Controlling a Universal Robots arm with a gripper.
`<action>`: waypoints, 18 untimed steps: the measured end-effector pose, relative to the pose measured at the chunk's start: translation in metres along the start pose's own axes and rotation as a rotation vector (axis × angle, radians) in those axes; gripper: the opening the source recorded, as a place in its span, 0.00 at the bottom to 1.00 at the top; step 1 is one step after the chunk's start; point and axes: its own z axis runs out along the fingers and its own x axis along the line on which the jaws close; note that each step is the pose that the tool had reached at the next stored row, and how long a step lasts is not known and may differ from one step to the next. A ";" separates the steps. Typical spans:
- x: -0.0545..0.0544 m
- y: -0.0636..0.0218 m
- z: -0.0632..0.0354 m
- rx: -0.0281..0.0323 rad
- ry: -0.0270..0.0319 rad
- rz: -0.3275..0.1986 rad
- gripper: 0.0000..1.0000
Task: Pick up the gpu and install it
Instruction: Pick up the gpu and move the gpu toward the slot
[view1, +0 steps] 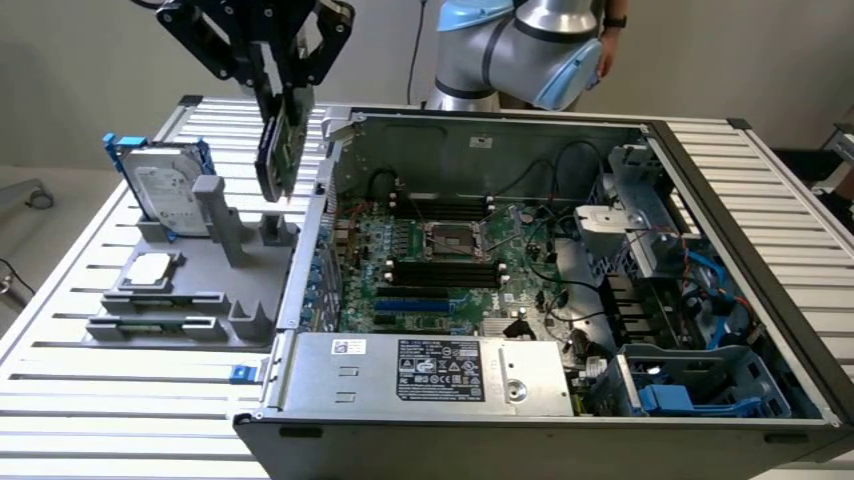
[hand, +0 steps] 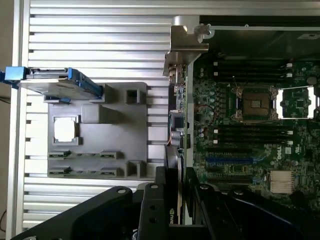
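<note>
Exterior view — the fingers (view1: 251, 62) grip the gpu (view1: 280, 145), held upright in the air beside the open computer case (view1: 534, 450).

Our arm (view1: 534, 45) stands at the far side, its silver links and blue-capped joints folded high. From it the black gripper (view1: 287, 85) hangs raised and points straight down. Its fingers are closed on the top edge of the gpu (view1: 276, 150), which hangs upright and edge-on beneath them. In the wrist view we see the fingers (hand: 161, 186) pressed against either face of the card.
</note>
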 end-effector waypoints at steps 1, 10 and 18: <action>-0.004 -0.0007 -0.0010 -0.0015 0.0011 0.000 0.27; -0.044 -0.0065 -0.0045 -0.0121 0.0080 0.001 0.27; -0.081 -0.0111 -0.0058 -0.0213 0.0093 0.001 0.27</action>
